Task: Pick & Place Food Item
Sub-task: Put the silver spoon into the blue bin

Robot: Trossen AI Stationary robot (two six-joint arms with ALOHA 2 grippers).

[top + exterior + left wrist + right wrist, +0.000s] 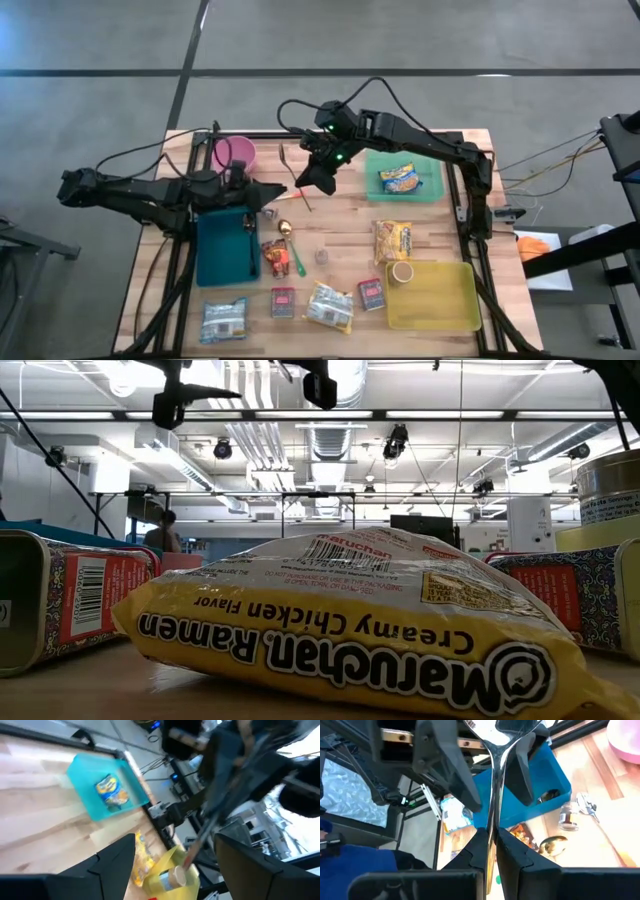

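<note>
My right gripper hangs above the table's middle, shut on a long shiny metal utensil. That utensil reaches toward my left gripper. The left gripper is open, and its two dark fingers stand on either side of the utensil's far part without touching it. In the left wrist view the utensil runs as a thin rod between my left gripper's spread fingers. A yellow snack bag lies in the green bin, and ramen packets lie flat on the table. My right gripper pinches the utensil's thin handle between its two fingers. The handle runs along the fingers and sticks out ahead of them. The gripper comes slanting down from the table's far right. The utensil is lifted clear of the table.
A teal bin sits below my left gripper, with a pink bowl behind it. At the near right is a yellow bin holding a can. A gold spoon, a small glass, packets and tins lie along the near side.
</note>
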